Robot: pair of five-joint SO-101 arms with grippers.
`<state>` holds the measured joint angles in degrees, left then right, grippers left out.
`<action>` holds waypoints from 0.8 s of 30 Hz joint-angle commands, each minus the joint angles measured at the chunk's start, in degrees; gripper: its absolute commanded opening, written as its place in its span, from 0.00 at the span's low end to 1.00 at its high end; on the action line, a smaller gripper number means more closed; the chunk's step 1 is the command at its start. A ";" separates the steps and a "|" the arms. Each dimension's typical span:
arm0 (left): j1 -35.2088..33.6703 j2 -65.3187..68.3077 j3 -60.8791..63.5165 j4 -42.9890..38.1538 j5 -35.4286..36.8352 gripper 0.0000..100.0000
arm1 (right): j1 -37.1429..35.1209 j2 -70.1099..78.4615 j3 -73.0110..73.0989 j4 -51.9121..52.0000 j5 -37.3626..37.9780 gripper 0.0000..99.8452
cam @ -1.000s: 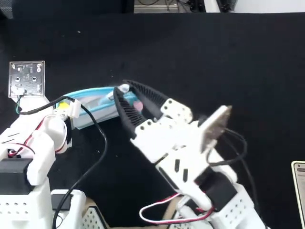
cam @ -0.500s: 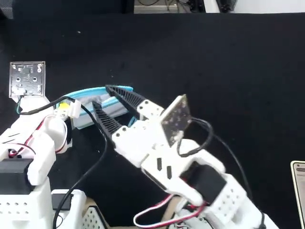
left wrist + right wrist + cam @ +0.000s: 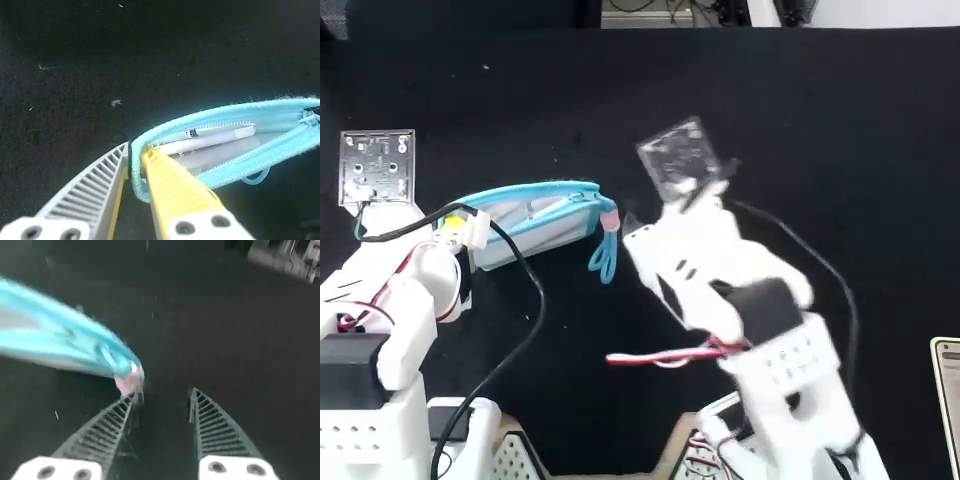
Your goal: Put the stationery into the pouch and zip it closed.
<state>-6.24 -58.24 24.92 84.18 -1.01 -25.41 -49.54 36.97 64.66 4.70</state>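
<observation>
Left gripper (image 3: 135, 152) pinched, right gripper (image 3: 164, 394) spread

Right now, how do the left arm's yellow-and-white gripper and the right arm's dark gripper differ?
The left gripper is shut on the rim of the light-blue fabric pouch; the right gripper is open and holds nothing. The left gripper has one yellow and one white finger; the right gripper's are both dark. Both have ribbed fingers.

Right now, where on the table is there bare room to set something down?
Bare cloth runs beyond the pouch to the far edge, and from the right arm to the paper. Crowded: the pouch, between that arm and the left arm.
</observation>
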 commanded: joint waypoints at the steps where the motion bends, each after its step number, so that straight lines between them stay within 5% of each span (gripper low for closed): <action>1: 0.04 0.35 2.86 0.00 -0.35 0.03 | 0.79 0.48 5.41 -6.95 2.02 0.15; 8: 0.04 0.35 2.68 0.26 -0.62 0.03 | -0.53 -3.91 17.71 -21.01 2.29 0.25; 17: 0.04 0.35 2.68 0.35 -0.70 0.03 | -7.91 -7.52 24.13 -28.66 15.03 0.28; 24: 0.04 0.35 2.68 0.35 -0.70 0.03 | -7.91 -9.19 24.13 -24.00 15.21 0.28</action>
<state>-6.24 -58.24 24.92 84.18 -1.01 -32.88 -56.04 61.67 38.73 19.38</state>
